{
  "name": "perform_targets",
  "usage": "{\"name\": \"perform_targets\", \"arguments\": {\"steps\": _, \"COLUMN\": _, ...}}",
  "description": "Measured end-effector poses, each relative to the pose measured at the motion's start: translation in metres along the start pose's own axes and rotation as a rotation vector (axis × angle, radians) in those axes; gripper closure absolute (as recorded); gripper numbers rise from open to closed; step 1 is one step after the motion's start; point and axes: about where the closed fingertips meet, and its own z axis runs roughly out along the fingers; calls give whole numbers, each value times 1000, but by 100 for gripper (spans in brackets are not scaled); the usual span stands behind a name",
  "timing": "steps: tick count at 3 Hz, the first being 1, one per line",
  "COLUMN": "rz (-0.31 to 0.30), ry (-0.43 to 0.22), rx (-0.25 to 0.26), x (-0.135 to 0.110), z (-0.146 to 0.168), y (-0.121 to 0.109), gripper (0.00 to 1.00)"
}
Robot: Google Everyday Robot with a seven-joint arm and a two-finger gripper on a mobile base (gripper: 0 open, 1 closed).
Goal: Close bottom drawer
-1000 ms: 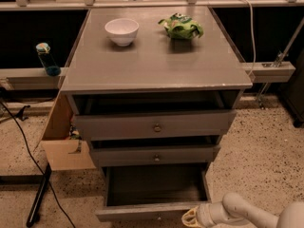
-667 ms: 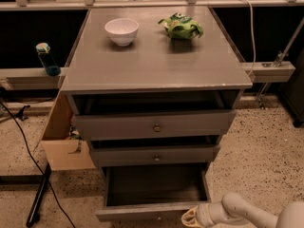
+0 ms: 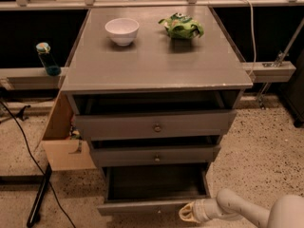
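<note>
The grey wooden cabinet (image 3: 156, 65) has three drawers. The bottom drawer (image 3: 152, 205) is pulled far out, showing its dark wood inside; its low grey front runs along the lower edge of the view. My gripper (image 3: 186, 214) is at the end of the white arm coming in from the lower right. It sits right at the right part of the bottom drawer's front. The middle drawer (image 3: 156, 156) and top drawer (image 3: 156, 125) are each pulled out a little.
A white bowl (image 3: 122, 31) and a green bag (image 3: 181, 26) sit on the cabinet top. An open cardboard box (image 3: 64, 137) stands at the cabinet's left side. A blue bottle (image 3: 47, 59) stands on a ledge at left. A black cable (image 3: 33, 160) lies on the speckled floor.
</note>
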Motion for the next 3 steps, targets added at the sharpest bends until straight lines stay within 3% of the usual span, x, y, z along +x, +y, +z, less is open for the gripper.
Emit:
{"name": "perform_targets", "arguments": {"steps": 1, "rz": 31, "ry": -25, "rx": 117, "x": 0, "z": -3, "y": -22, "gripper": 100}}
{"name": "perform_targets", "arguments": {"steps": 2, "rz": 31, "ry": -26, "rx": 117, "x": 0, "z": -3, "y": -22, "gripper": 100}}
{"name": "perform_targets", "arguments": {"steps": 3, "rz": 8, "ry": -42, "rx": 155, "x": -5, "z": -4, "y": -23, "gripper": 100}}
